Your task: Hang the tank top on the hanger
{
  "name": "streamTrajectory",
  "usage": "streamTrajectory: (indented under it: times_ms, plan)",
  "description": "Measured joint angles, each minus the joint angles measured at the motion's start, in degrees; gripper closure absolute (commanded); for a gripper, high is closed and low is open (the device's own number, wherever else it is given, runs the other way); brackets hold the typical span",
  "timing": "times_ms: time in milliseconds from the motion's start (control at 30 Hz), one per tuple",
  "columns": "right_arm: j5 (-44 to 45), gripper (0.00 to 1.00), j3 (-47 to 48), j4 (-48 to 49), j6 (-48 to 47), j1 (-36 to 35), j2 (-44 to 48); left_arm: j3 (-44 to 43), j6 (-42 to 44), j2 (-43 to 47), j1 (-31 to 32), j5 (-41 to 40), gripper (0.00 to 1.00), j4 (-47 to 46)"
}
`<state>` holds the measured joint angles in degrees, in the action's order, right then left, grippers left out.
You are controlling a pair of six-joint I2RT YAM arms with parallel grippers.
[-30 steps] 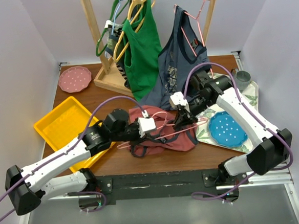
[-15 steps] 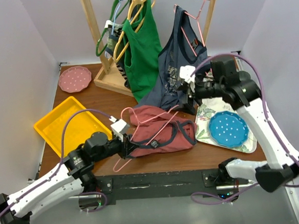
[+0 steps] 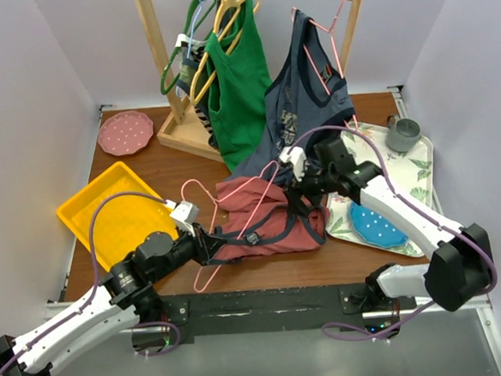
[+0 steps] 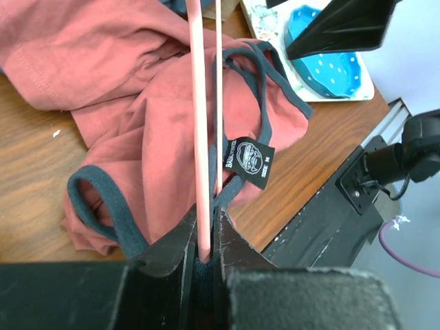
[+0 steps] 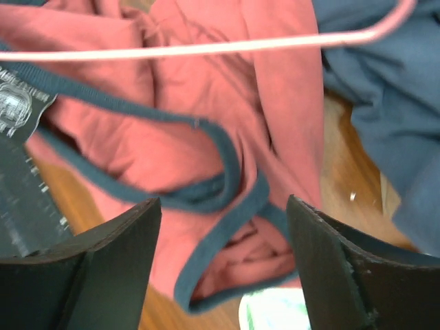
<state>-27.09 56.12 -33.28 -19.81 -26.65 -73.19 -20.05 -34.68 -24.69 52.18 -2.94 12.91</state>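
Note:
The faded red tank top [image 3: 270, 221] lies crumpled on the table's front middle, navy trim and black neck label up. The thin pink hanger [image 3: 200, 185] lies across it, hook to the left, one wire running through the fabric. My left gripper [image 3: 205, 244] is at the shirt's left edge, shut on the hanger wire [image 4: 204, 206]; the tank top [image 4: 124, 89] spreads beyond the jaws. My right gripper [image 3: 299, 193] hovers open over the shirt's right side. In the right wrist view its fingers [image 5: 103, 261] straddle a navy-trimmed fold of the tank top [image 5: 206, 137], touching nothing, with the hanger wire [image 5: 206, 47] beyond.
A wooden rack [image 3: 182, 134] at the back holds a green tank top [image 3: 238, 77], a navy tank top [image 3: 301, 107] and other hangers. A yellow tray [image 3: 106, 211] sits left, a pink plate [image 3: 125, 132] back left. A floral tray [image 3: 420, 155] with a blue plate [image 3: 378, 222] and grey cup [image 3: 401, 133] sits right.
My right gripper has come down from beside the navy tank top to just over the red shirt, open. My left gripper still holds the hanger, whose hook has shifted left.

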Motion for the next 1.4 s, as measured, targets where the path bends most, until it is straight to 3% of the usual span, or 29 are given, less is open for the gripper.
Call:
streamTrajectory:
  times_ms: [167,300,400,433,567,1033,1400]
  plan:
    - [6.5,0.42,0.0,4.8,2.1,-5.9,-4.3,1.5,-2.0,1.7,0.0,-0.5,1.0,-0.2]
    - [11.0,0.49,0.0,5.1,2.4,-6.6,-7.9,2.2,-2.7,3.3,0.0,-0.6,1.0,-0.2]
    - [13.2,0.71,0.0,5.1,2.3,-6.7,-8.5,2.2,-3.1,3.9,0.0,-0.6,1.0,-0.2]
    - [13.6,0.84,0.0,5.1,2.1,-6.7,-8.5,2.2,-3.2,4.0,0.0,-0.6,1.0,-0.2]
    - [14.6,1.0,0.3,4.2,1.9,-7.1,-9.0,2.5,-3.2,4.0,0.0,-0.6,1.0,-0.3]
    - [21.0,1.0,13.9,-1.0,3.2,-5.7,-5.2,3.0,1.1,10.1,0.0,5.7,1.0,-2.2]
    - [24.6,1.0,22.3,-4.0,4.2,-3.0,-7.2,-0.5,2.9,4.8,0.0,5.0,1.0,0.1]
